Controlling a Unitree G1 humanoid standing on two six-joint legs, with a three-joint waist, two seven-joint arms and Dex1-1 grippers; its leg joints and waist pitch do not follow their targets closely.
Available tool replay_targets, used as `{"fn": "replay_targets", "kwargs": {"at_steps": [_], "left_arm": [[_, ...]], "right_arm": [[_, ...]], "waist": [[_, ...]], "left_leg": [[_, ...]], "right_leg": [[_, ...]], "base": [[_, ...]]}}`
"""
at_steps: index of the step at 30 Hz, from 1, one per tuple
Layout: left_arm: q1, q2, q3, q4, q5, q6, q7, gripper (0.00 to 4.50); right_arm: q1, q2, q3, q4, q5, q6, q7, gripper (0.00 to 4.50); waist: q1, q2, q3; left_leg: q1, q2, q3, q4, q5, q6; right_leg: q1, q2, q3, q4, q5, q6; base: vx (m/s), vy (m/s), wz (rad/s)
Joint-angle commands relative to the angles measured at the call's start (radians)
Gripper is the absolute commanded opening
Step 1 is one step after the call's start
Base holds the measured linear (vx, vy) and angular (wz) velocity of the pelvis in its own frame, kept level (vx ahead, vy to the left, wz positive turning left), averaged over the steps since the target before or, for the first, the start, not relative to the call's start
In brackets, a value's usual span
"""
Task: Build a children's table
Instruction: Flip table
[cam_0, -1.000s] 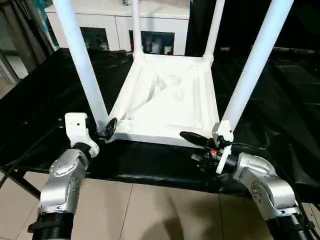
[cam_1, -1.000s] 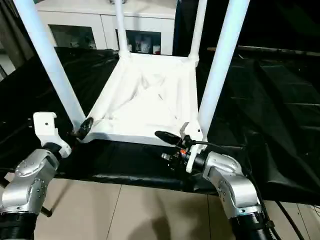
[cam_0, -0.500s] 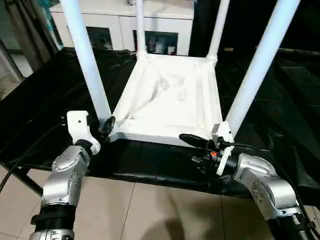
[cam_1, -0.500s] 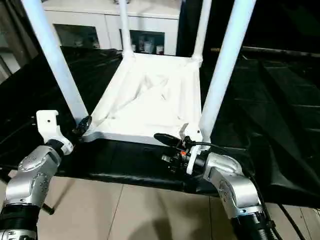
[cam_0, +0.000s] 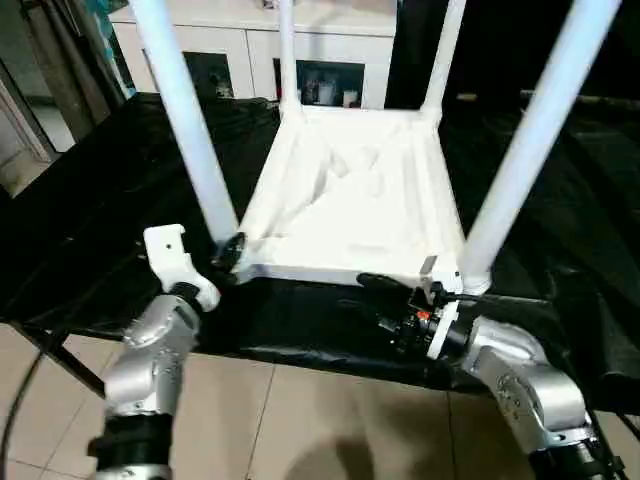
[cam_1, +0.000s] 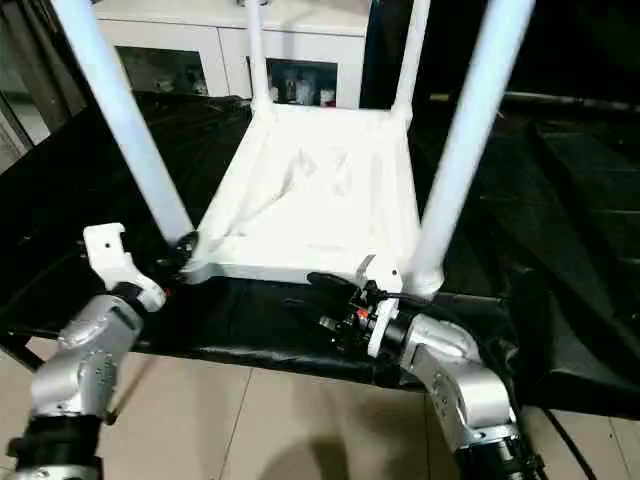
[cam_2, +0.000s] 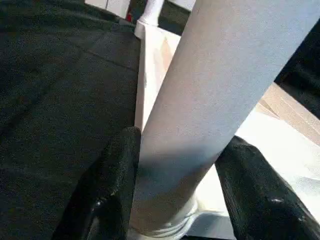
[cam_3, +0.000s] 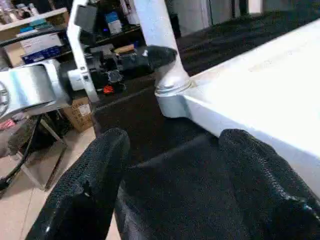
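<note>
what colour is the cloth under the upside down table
Black cloth beneath the white tabletop; the left eye view shows it best.

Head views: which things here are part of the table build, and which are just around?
Part of the job:
- tabletop, upside down
- near left leg, left claw around its base
- near right leg
- two far legs
- right claw, open

Just around:
- black cloth
- white cabinet
- tiled floor
</note>
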Motion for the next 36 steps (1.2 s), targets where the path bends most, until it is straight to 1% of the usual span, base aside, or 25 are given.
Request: {"fn": "replay_targets", "kwargs": {"at_steps": [1, 3, 5, 6, 7, 8, 9, 10, 11, 12, 13, 15, 17, 18, 20, 22, 23, 24, 25, 27, 30, 32, 33, 35, 36], "left_arm": [[-0.006, -0.049, 0.024, -0.052, -0.143, 0.016, -0.014, 2.15], [0.006, -0.064, 0.025, -0.079, -0.15, 0.025, -0.014, 2.15], [0.014, -0.075, 0.032, -0.102, -0.158, 0.037, -0.02, 2.15], [0.018, -0.078, 0.036, -0.112, -0.161, 0.04, -0.021, 2.15], [0.02, -0.078, 0.036, -0.118, -0.159, 0.041, -0.02, 2.15], [0.024, -0.078, 0.036, -0.125, -0.158, 0.041, -0.02, 2.15], [0.027, -0.079, 0.036, -0.132, -0.16, 0.044, -0.018, 2.15], [0.029, -0.079, 0.036, -0.137, -0.161, 0.046, -0.016, 2.15], [0.031, -0.08, 0.035, -0.141, -0.165, 0.047, -0.014, 2.15], [0.031, -0.08, 0.035, -0.141, -0.165, 0.047, -0.014, 2.15], [0.032, -0.081, 0.035, -0.144, -0.169, 0.048, -0.011, 2.15], [0.034, -0.083, 0.037, -0.149, -0.173, 0.051, -0.009, 2.15], [0.035, -0.086, 0.04, -0.155, -0.176, 0.056, -0.007, 2.15], [0.035, -0.086, 0.04, -0.155, -0.176, 0.056, -0.007, 2.15], [0.036, -0.092, 0.047, -0.16, -0.182, 0.062, -0.004, 2.15], [0.036, -0.095, 0.05, -0.162, -0.184, 0.065, -0.003, 2.15], [0.035, -0.097, 0.051, -0.163, -0.188, 0.068, -0.004, 2.15], [0.034, -0.097, 0.051, -0.163, -0.188, 0.069, -0.004, 2.15], [0.034, -0.097, 0.051, -0.163, -0.19, 0.071, -0.004, 2.15], [0.033, -0.097, 0.05, -0.163, -0.192, 0.073, -0.006, 2.15], [0.033, -0.097, 0.05, -0.164, -0.193, 0.077, -0.008, 2.15], [0.031, -0.098, 0.051, -0.164, -0.194, 0.082, -0.011, 2.15], [0.031, -0.098, 0.05, -0.165, -0.194, 0.086, -0.014, 2.15], [0.031, -0.098, 0.05, -0.167, -0.194, 0.09, -0.017, 2.15], [0.03, -0.098, 0.05, -0.167, -0.194, 0.092, -0.017, 2.15]], "right_arm": [[-0.004, 0.007, -0.022, 0.002, 0.001, 0.011, -0.037, 3.53], [-0.019, 0.02, -0.035, 0.048, -0.022, 0.019, -0.095, 3.56], [-0.026, 0.031, -0.047, 0.072, -0.027, 0.023, -0.126, 3.87], [-0.025, 0.035, -0.052, 0.072, -0.022, 0.029, -0.132, 3.94], [-0.024, 0.038, -0.057, 0.07, -0.019, 0.03, -0.139, 3.97], [-0.023, 0.044, -0.065, 0.069, -0.012, 0.032, -0.147, 4.05], [-0.029, 0.057, -0.085, 0.077, 0.0, 0.035, -0.172, 4.18], [-0.033, 0.067, -0.099, 0.083, 0.009, 0.037, -0.19, 4.18], [-0.04, 0.083, -0.121, 0.093, 0.028, 0.039, -0.212, 4.36], [-0.04, 0.083, -0.121, 0.093, 0.028, 0.039, -0.212, 4.38], [-0.056, 0.114, -0.161, 0.116, 0.058, 0.039, -0.256, 4.4], [-0.062, 0.136, -0.188, 0.122, 0.092, 0.041, -0.27, 4.45], [-0.064, 0.157, -0.211, 0.12, 0.128, 0.044, -0.277, 4.45], [-0.064, 0.157, -0.211, 0.12, 0.128, 0.044, -0.277, 4.49], [-0.065, 0.18, -0.24, 0.119, 0.165, 0.054, -0.293, 4.5], [-0.067, 0.19, -0.252, 0.123, 0.176, 0.056, -0.302, 4.5], [-0.07, 0.203, -0.269, 0.127, 0.198, 0.059, -0.307, 4.5], [-0.073, 0.208, -0.277, 0.129, 0.207, 0.06, -0.309, 4.5], [-0.078, 0.219, -0.292, 0.13, 0.225, 0.063, -0.312, 4.5], [-0.083, 0.226, -0.303, 0.133, 0.241, 0.068, -0.31, 4.5], [-0.098, 0.232, -0.316, 0.149, 0.253, 0.072, -0.322, 4.5], [-0.125, 0.237, -0.329, 0.19, 0.254, 0.064, -0.337, 4.5], [-0.144, 0.24, -0.333, 0.214, 0.251, 0.056, -0.338, 4.5], [-0.163, 0.243, -0.335, 0.235, 0.246, 0.046, -0.338, 4.5], [-0.171, 0.244, -0.336, 0.243, 0.242, 0.04, -0.34, 4.5]], "waist": [[-0.002, -0.009, -0.058], [-0.003, -0.011, -0.059], [-0.005, -0.01, -0.059], [-0.005, -0.014, -0.06], [-0.004, -0.014, -0.063], [-0.004, -0.021, -0.066], [-0.002, -0.019, -0.068], [-0.002, -0.017, -0.067], [-0.003, -0.022, -0.066], [-0.002, -0.02, -0.067], [-0.003, -0.017, -0.065], [-0.003, -0.018, -0.063], [-0.003, -0.016, -0.062], [-0.002, -0.016, -0.062], [-0.003, -0.016, -0.062], [-0.003, -0.016, -0.062], [-0.003, -0.013, -0.063], [-0.003, -0.014, -0.063], [-0.003, -0.012, -0.063], [-0.003, -0.014, -0.063], [-0.003, -0.012, -0.065], [-0.004, -0.012, -0.064], [-0.004, -0.013, -0.065], [-0.004, -0.012, -0.065], [-0.004, -0.01, -0.067]], "left_leg": [[-0.011, 0.026, 0.005, -0.08, 0.001, 0.093], [-0.013, 0.025, 0.005, -0.078, 0.007, 0.099], [-0.013, 0.025, 0.006, -0.077, 0.02, 0.099], [-0.013, 0.025, 0.007, -0.076, 0.023, 0.104], [-0.014, 0.024, 0.006, -0.072, 0.05, 0.115], [-0.015, 0.023, 0.006, -0.067, 0.084, 0.132], [-0.016, 0.021, 0.005, -0.064, 0.106, 0.14], [-0.019, 0.02, 0.006, -0.062, 0.132, 0.16], [-0.018, 0.021, 0.008, -0.062, 0.127, 0.172], [-0.019, 0.022, 0.007, -0.061, 0.127, 0.176], [-0.017, 0.022, 0.008, -0.062, 0.121, 0.181], [-0.016, 0.024, 0.01, -0.064, 0.096, 0.178], [-0.016, 0.026, 0.009, -0.067, 0.075, 0.167], [-0.015, 0.026, 0.008, -0.067, 0.075, 0.164], [-0.016, 0.024, 0.009, -0.067, 0.075, 0.153], [-0.016, 0.024, 0.009, -0.067, 0.075, 0.149], [-0.016, 0.023, 0.009, -0.067, 0.073, 0.146], [-0.017, 0.023, 0.009, -0.067, 0.073, 0.144], [-0.015, 0.023, 0.009, -0.067, 0.073, 0.143], [-0.016, 0.022, 0.009, -0.067, 0.079, 0.142], [-0.015, 0.022, 0.009, -0.066, 0.085, 0.14], [-0.016, 0.021, 0.009, -0.066, 0.08, 0.135], [-0.015, 0.021, 0.009, -0.066, 0.079, 0.131], [-0.016, 0.02, 0.01, -0.066, 0.081, 0.13], [-0.015, 0.02, 0.009, -0.064, 0.094, 0.131]], "right_leg": [[0.061, -0.028, 0.016, -0.047, -0.067, -0.266], [0.061, -0.028, 0.016, -0.048, -0.072, -0.264], [0.059, -0.028, 0.015, -0.047, -0.074, -0.268], [0.06, -0.027, 0.015, -0.047, -0.074, -0.266], [0.061, -0.026, 0.015, -0.043, -0.045, -0.264], [0.06, -0.024, 0.014, -0.039, -0.008, -0.263], [0.06, -0.025, 0.014, -0.035, 0.016, -0.265], [0.056, -0.024, 0.014, -0.033, 0.039, -0.272], [0.055, -0.024, 0.013, -0.035, 0.024, -0.275], [0.055, -0.025, 0.013, -0.033, 0.018, -0.277], [0.051, -0.026, 0.013, -0.035, -0.004, -0.278], [0.05, -0.025, 0.012, -0.039, -0.046, -0.276], [0.05, -0.026, 0.013, -0.04, -0.069, -0.267], [0.05, -0.025, 0.012, -0.04, -0.07, -0.265], [0.051, -0.024, 0.013, -0.04, -0.064, -0.259], [0.051, -0.024, 0.013, -0.039, -0.06, -0.257], [0.051, -0.024, 0.014, -0.039, -0.059, -0.256], [0.051, -0.025, 0.014, -0.039, -0.058, -0.256], [0.051, -0.025, 0.014, -0.038, -0.053, -0.258], [0.052, -0.023, 0.013, -0.038, -0.044, -0.258], [0.052, -0.024, 0.012, -0.036, -0.036, -0.261], [0.052, -0.023, 0.012, -0.037, -0.044, -0.261], [0.053, -0.024, 0.012, -0.037, -0.047, -0.261], [0.053, -0.024, 0.012, -0.037, -0.042, -0.263], [0.053, -0.023, 0.012, -0.034, -0.025, -0.264]], "base": [[0.0, 0.0, 0.0], [0.0, 0.0, 0.0], [0.0, 0.0, 0.0], [0.0, 0.0, 0.0], [0.0, 0.0, 0.0], [0.0, 0.0, 0.0], [0.0, 0.0, 0.0], [0.0, 0.0, 0.0], [0.0, 0.0, 0.0], [0.0, 0.0, 0.0], [0.0, 0.0, 0.0], [0.0, 0.0, 0.0], [0.0, 0.0, 0.0], [0.0, 0.0, 0.0], [0.0, 0.0, 0.0], [0.0, 0.0, 0.0], [0.0, 0.0, 0.0], [0.0, 0.0, 0.0], [0.0, 0.0, 0.0], [0.0, 0.0, 0.0], [0.0, 0.0, 0.0], [0.0, 0.0, 0.0], [0.0, 0.0, 0.0], [0.0, 0.0, 0.0], [0.0, 0.0, 0.0]]}}
